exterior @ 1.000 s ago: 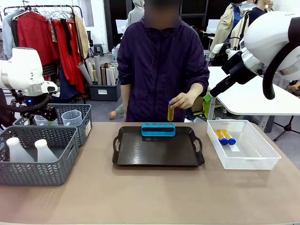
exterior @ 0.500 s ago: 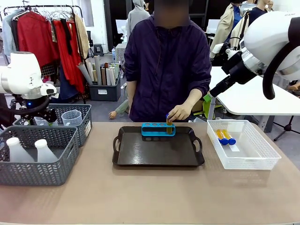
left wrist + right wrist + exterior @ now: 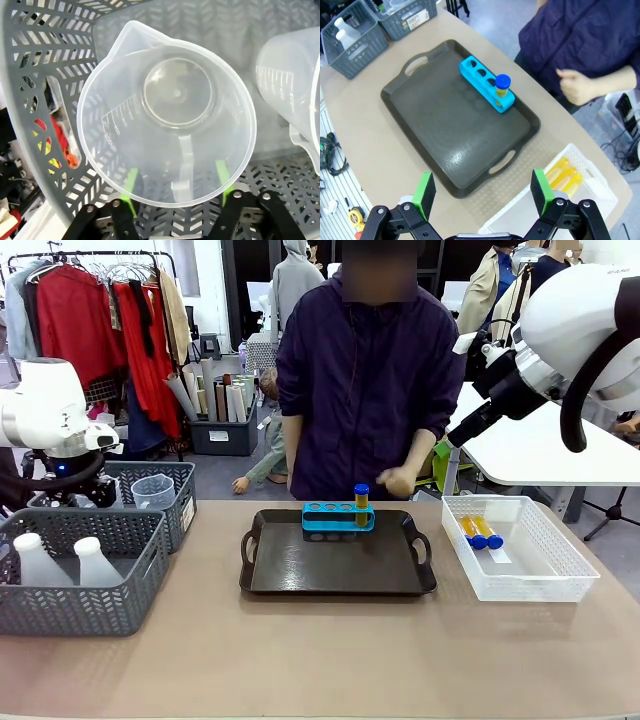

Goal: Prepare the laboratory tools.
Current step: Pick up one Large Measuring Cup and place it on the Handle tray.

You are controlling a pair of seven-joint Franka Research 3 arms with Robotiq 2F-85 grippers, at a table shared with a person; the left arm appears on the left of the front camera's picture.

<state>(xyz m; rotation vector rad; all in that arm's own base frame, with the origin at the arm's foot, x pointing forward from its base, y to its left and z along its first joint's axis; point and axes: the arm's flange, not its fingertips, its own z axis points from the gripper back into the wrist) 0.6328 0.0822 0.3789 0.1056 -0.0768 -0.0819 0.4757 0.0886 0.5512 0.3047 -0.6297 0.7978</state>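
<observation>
- Measuring beaker [image 3: 167,125], clear plastic with printed graduations, sits mouth-up in the rear grey mesh basket [image 3: 50,55]. Its spout points toward a basket corner and its handle toward the wrist camera.
- Left gripper [image 3: 175,176] is lowered at that beaker's handle side with its jaws spread. Its green pads [image 3: 131,181] show through the beaker's near wall, one on each side of the handle (whether either pad touches the plastic cannot be told).
- Second beaker [image 3: 292,85] stands just beside the first in the same basket.
- Blue-capped tube [image 3: 361,502], filled with yellow liquid, stands upright in the end hole of the blue rack [image 3: 330,518], the end nearer the white lattice basket [image 3: 545,570]. The rack lies along the far edge of the black tray [image 3: 300,570].
- Person's hand [image 3: 400,481], loosely curled, is just beyond the tray, near the standing tube but apart from it.
- Three loose tubes [image 3: 478,531] lie side by side in the white lattice basket, which sits just beside the tray on the robot's right.
- Two conical flasks [image 3: 35,562], whitish and translucent, stand upright in the front grey mesh basket [image 3: 80,610] on the robot's left.
- Right gripper [image 3: 482,192] hangs high above the table, to the right of the tray, with its jaws wide apart, gripping nothing and touching nothing.
</observation>
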